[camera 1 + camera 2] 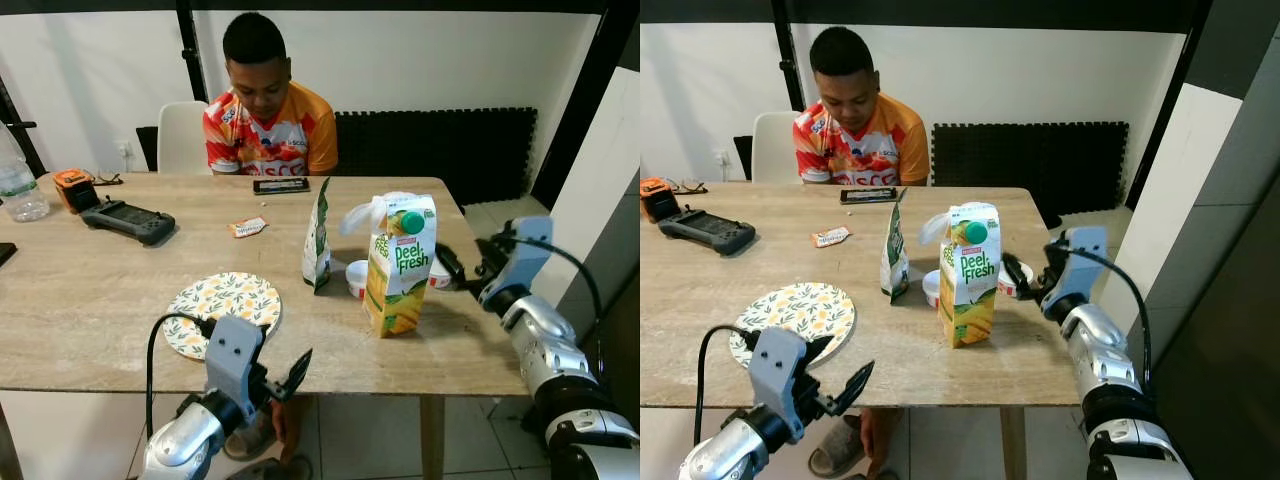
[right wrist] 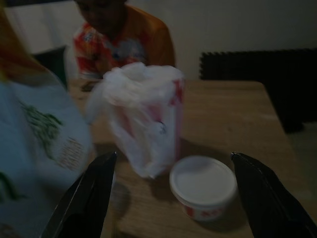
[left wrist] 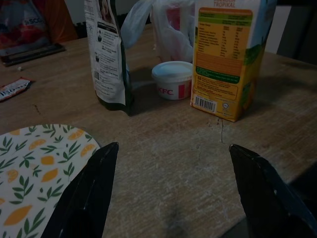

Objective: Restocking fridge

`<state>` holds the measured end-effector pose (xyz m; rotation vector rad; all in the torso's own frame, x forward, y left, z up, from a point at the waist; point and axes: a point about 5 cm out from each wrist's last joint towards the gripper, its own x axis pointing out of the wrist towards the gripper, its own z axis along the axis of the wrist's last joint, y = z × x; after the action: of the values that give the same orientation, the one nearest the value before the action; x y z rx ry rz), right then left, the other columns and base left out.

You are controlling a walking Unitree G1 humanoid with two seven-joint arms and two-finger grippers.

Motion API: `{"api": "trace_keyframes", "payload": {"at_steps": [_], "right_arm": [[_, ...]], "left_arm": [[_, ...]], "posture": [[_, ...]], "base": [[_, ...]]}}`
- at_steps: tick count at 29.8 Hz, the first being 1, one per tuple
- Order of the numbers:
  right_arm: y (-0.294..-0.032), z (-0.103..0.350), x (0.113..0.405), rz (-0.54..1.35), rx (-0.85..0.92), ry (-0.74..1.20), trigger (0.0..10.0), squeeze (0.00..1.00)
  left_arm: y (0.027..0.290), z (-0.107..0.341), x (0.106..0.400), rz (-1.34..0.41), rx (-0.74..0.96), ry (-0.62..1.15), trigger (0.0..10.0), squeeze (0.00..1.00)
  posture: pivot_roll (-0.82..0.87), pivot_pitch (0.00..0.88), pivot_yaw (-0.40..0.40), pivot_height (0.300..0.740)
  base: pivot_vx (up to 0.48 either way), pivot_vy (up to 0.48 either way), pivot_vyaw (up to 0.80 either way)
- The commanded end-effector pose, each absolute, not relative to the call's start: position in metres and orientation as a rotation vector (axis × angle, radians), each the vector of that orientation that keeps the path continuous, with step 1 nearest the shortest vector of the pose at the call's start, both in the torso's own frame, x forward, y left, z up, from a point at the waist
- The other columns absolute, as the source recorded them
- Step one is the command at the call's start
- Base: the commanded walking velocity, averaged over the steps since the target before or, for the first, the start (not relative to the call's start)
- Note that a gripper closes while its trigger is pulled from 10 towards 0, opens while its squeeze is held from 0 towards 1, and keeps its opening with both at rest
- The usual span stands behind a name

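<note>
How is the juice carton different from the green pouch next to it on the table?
The juice carton is a box with yellow and white faces and a green screw cap; the green pouch is a thin, flat bag, dark green and white, with no cap. The carton is thicker and stands nearer the table's front edge; the pouch stands farther back, to its left. Both stand upright, untouched by either gripper.

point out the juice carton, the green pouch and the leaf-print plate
juice carton (image 1: 400, 265), left eye view, on its front label
green pouch (image 1: 317, 240), left eye view, on its side panel
leaf-print plate (image 1: 222, 303), left eye view, on its patterned top
</note>
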<state>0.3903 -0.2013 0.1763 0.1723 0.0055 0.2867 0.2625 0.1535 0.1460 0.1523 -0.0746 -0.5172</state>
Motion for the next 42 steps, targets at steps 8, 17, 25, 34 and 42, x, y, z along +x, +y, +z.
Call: {"api": "trace_keyframes", "payload": {"at_steps": [8,17,25,34,42], "right_arm": [[-0.198,0.157,0.385,0.341,0.085,0.116,10.0,0.0],[-0.189,0.144,0.373,0.573,0.061,0.215,10.0,0.0],[-0.184,0.139,0.355,0.827,0.067,0.285,10.0,0.0],[-0.185,0.162,0.341,1.035,0.141,0.211,10.0,0.0],[-0.212,0.147,0.339,0.929,-0.014,0.382,10.0,0.0]], "left_arm": [[0.143,0.141,0.27,-0.547,0.141,-0.037,10.0,0.0],[0.133,0.141,0.276,-0.562,0.144,-0.028,10.0,0.0],[0.129,0.141,0.277,-0.585,0.136,-0.029,10.0,0.0],[0.128,0.139,0.276,-0.589,0.135,-0.024,10.0,0.0],[0.124,0.138,0.275,-0.604,0.139,-0.027,10.0,0.0]], "posture": [[-0.05,0.071,0.002,0.74],[-0.06,0.075,0.007,0.74],[-0.06,0.079,0.008,0.74],[-0.07,0.08,0.01,0.74],[-0.06,0.066,0.0,0.74]], "base": [[0.0,0.0,0.0],[0.0,0.0,0.0],[0.0,0.0,0.0],[0.0,0.0,0.0],[0.0,0.0,0.0]]}}
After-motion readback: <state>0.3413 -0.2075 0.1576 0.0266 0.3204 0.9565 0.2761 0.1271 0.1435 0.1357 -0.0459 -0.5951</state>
